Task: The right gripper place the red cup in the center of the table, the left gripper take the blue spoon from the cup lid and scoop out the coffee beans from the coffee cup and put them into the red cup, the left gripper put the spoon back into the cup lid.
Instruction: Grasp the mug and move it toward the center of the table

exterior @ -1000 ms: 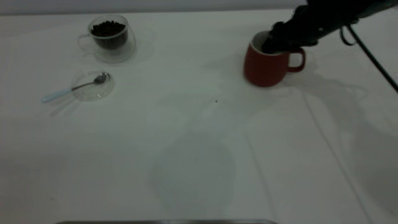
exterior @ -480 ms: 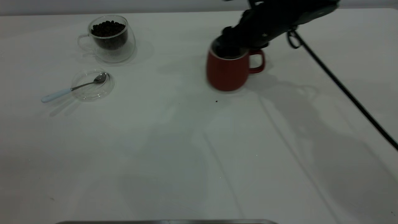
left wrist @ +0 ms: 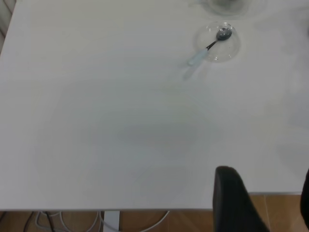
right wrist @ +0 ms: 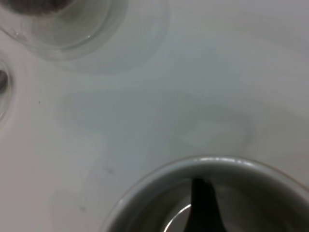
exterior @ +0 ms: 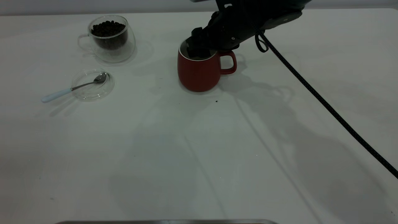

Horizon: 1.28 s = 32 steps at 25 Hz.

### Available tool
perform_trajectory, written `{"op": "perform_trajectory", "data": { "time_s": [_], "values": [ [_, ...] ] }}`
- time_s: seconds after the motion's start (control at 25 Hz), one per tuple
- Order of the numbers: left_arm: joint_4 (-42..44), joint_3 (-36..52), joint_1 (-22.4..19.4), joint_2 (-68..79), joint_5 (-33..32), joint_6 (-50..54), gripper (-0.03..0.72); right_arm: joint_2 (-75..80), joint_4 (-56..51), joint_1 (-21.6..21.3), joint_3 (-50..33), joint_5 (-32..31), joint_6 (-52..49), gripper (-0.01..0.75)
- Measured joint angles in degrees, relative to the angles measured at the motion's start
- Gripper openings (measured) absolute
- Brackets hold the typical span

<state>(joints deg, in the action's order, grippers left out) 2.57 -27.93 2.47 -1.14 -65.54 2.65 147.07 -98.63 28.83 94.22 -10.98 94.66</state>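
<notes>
The red cup (exterior: 197,73) is upright near the middle of the table (exterior: 186,155), towards the back, with its handle pointing right. My right gripper (exterior: 199,47) is shut on its rim; one finger (right wrist: 202,198) reaches into the white inside (right wrist: 251,193). The coffee cup (exterior: 110,39) holding the coffee beans (exterior: 108,28) stands at the back left. In front of it the blue spoon (exterior: 71,89) lies with its bowl in the cup lid (exterior: 92,84). My left gripper (left wrist: 268,198) is open and empty over the table's near edge, far from the spoon (left wrist: 211,46).
The right arm's black cable (exterior: 326,107) runs across the table's right side. A tiny dark speck (exterior: 216,101) lies just in front of the red cup. A metal edge (exterior: 164,222) shows along the table's front.
My right gripper has carried the red cup to the left, from the back right to near the table's middle. The spoon, lid and coffee cup have not moved.
</notes>
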Motion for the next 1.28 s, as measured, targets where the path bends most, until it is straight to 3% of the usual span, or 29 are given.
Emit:
{"op": "perform_trajectory", "data": {
  "time_s": [0.48, 0.88, 1.04, 1.28],
  "values": [
    [0.0, 0.0, 0.0, 0.0, 0.0, 0.0, 0.408, 0.56, -2.75, 0.26, 1.61, 1.59, 0.58, 0.584],
    [0.0, 0.0, 0.0, 0.0, 0.0, 0.0, 0.408, -3.4, 3.74, 0.26, 1.06, 2.83, 1.66, 0.584],
    [0.0, 0.0, 0.0, 0.0, 0.0, 0.0, 0.408, -7.43, 6.55, 0.26, -3.31, 2.9, 1.66, 0.583],
    [0.0, 0.0, 0.0, 0.0, 0.0, -0.09, 0.408, -18.67, 7.62, 0.26, -16.41, 2.9, 1.72, 0.583]
  ]
}}
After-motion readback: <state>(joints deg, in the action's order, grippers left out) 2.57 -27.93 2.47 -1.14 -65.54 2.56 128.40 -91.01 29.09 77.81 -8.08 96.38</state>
